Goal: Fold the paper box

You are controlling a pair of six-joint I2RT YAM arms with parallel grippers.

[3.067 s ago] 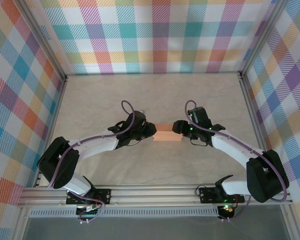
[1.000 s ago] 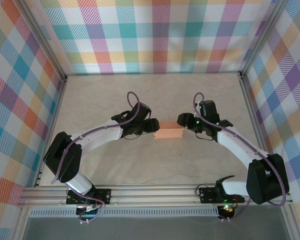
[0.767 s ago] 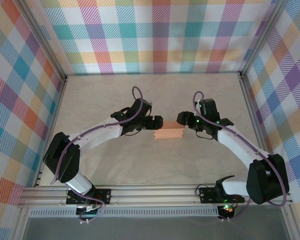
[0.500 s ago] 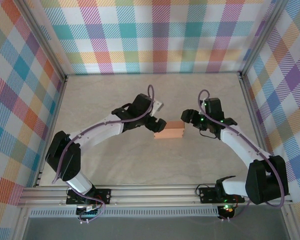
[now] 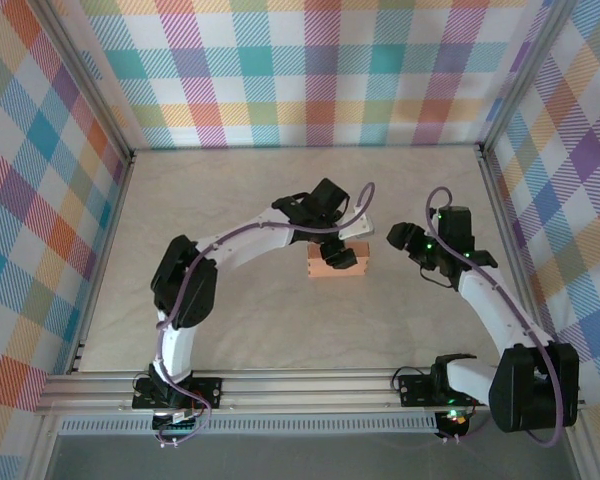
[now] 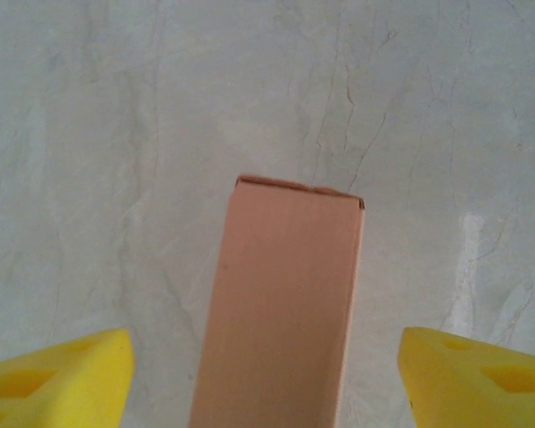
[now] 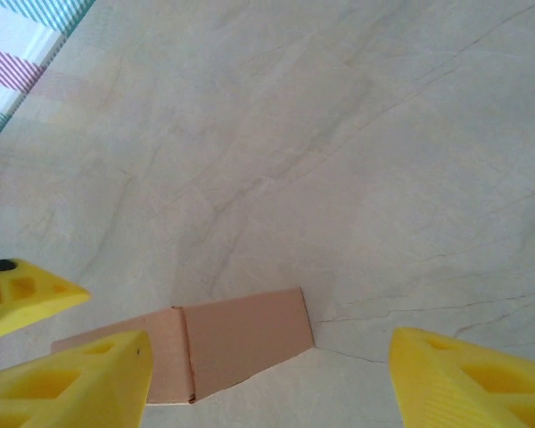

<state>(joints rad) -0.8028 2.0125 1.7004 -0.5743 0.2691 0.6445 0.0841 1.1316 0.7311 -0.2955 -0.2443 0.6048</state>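
**Fig. Squaring the walls of the paper box [image 5: 355, 266].** The box lies on the table [image 5: 220, 200] as a closed salmon-orange sleeve.

- **Left gripper [image 6: 263, 357].** It hangs directly above the box with its jaws wide. One yellow finger [image 6: 58, 379] sits off each long side of the box, and neither touches the card.
- **Right gripper [image 7: 267, 370].** It stands just off the box's right end, clear of it. Its jaws are also wide and hold nothing.
- **End edge [image 6: 299, 185].** The end of the box farthest from the left wrist camera looks slightly uneven (whether a flap there is fully tucked cannot be told).

The step in hand is probably a pinch across the long walls to set the creases. To do it well:

- Lower the left gripper centred over the box so both pads meet the walls together. A one-sided touch would likely push the light box sideways.
- Close slowly and stop at first resistance, since thin card probably buckles rather than springs back.
- Bring the right gripper against the box's right end as a stop, which should keep the box from sliding or twisting.
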